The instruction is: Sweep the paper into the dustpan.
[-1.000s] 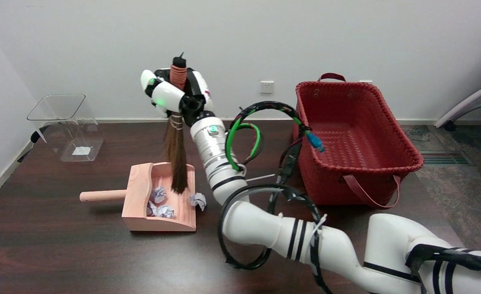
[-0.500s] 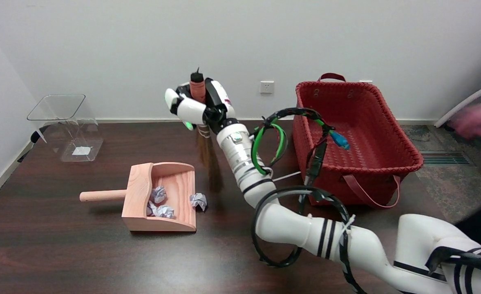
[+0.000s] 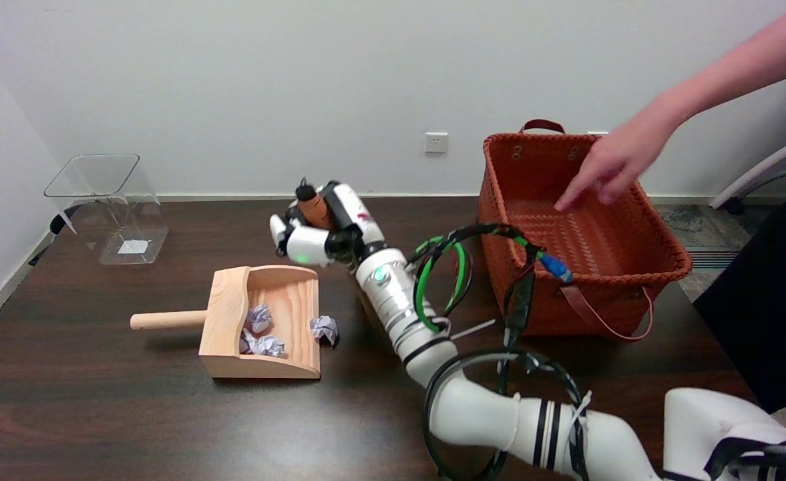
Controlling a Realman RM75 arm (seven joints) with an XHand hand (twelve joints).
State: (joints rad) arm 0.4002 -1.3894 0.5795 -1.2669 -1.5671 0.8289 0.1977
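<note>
A wooden dustpan lies on the dark table, its round handle pointing left. Crumpled paper balls sit inside it, and one more paper ball lies at its right edge, half on the table. My right hand hovers low, just right of and behind the dustpan, and grips the brush handle, whose orange-wrapped top sticks out above the fingers. The bristles are hidden behind my forearm.
A red woven basket stands at the right. A person's hand reaches in from the upper right over the basket. A clear plastic bin stands at the back left. Looped cables hang off my forearm.
My right hand carried the brush out of the dustpan, rightward, then dropped low beside it. A person's arm has come in over the basket. The papers have not moved.
</note>
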